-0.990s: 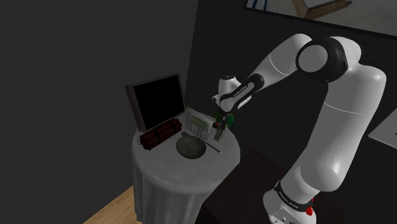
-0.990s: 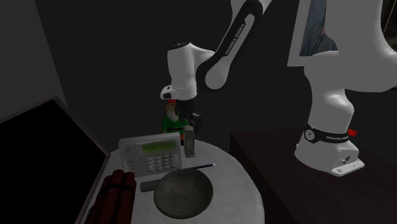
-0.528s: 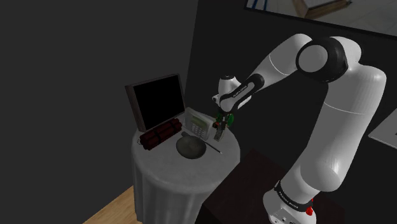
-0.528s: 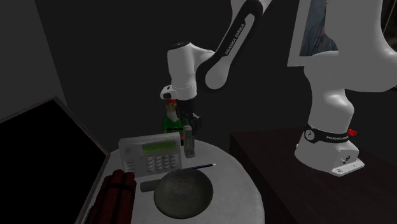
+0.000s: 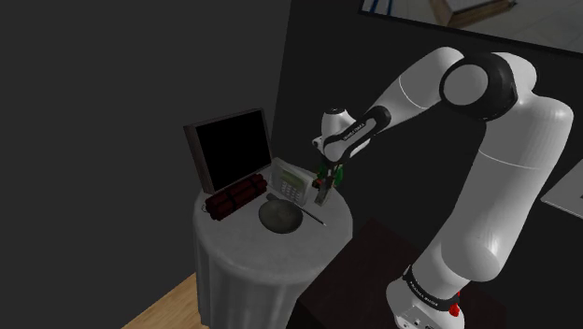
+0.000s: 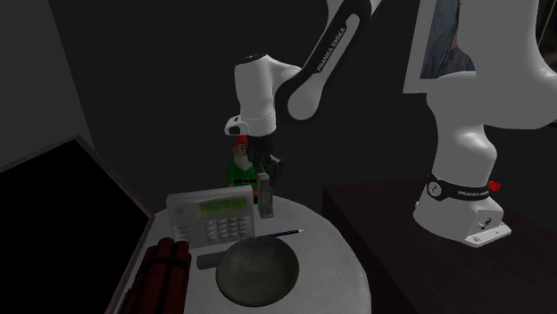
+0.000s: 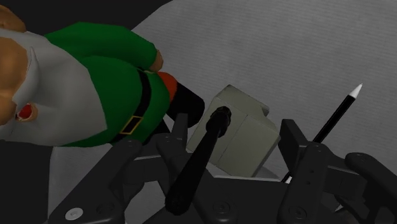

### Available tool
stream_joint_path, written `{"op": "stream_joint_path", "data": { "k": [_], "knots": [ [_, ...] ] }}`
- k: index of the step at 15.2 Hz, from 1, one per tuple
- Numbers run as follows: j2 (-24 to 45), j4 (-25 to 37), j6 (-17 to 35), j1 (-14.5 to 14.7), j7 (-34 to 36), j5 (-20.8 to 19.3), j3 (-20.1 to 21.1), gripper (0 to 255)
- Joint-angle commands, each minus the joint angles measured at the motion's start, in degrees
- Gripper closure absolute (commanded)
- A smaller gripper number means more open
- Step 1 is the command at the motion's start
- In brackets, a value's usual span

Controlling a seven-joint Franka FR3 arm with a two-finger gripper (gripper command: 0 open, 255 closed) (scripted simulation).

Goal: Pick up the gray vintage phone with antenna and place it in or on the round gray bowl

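- The gripper (image 6: pixel 266 175) points down over the table (image 6: pixel 332 268). Its two black fingers (image 7: pixel 179 137) are clamped on opposite side faces of the gray vintage phone (image 7: pixel 245 135).
- The phone stands upright near the table's rim, on the side away from the round gray bowl (image 6: pixel 257 270). Its base is at or just above the cloth; which of the two cannot be told.
- The phone is a slim rectangular block with flat, matte gray faces and squared edges. A black rod antenna (image 7: pixel 202 156) with a rounded tip rises from its top, between the fingers.
- Handling judgement: the phone is likely rigid and light. The smooth faces may slip under a weak grip, and the tall, narrow form tips easily when released.
- Grasp judgement: hold the flat side faces of the upper body, as at present. Avoid the antenna, which is thin and probably the most fragile part.
- A garden gnome (image 7: pixel 95 95) with a green coat and black belt stands just beside the phone. Clearance on that side is tight.
- A thin black pen (image 6: pixel 278 234) with a pale tip lies between the phone and the bowl.
- The bowl is shallow, round and dull gray, with a mottled inner surface. It sits near the middle of the table.
- A pale keypad panel (image 6: pixel 212 217) is propped beside the phone, and a bundle of red dynamite sticks (image 6: pixel 168 266) lies beyond it.
- The table is round and draped in a white cloth with a fine weave.
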Motion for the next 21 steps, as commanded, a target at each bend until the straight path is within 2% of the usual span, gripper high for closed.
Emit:
{"op": "stream_joint_path", "data": {
  "k": [1, 21],
  "knots": [
    [-1.34, 0.10, -1.42, 0.11, -0.18, -0.04, -0.02, 255],
    [-12.83, 3.64, -16.21, 0.85, -2.44, -0.08, 0.21, 255]
  ]
}}
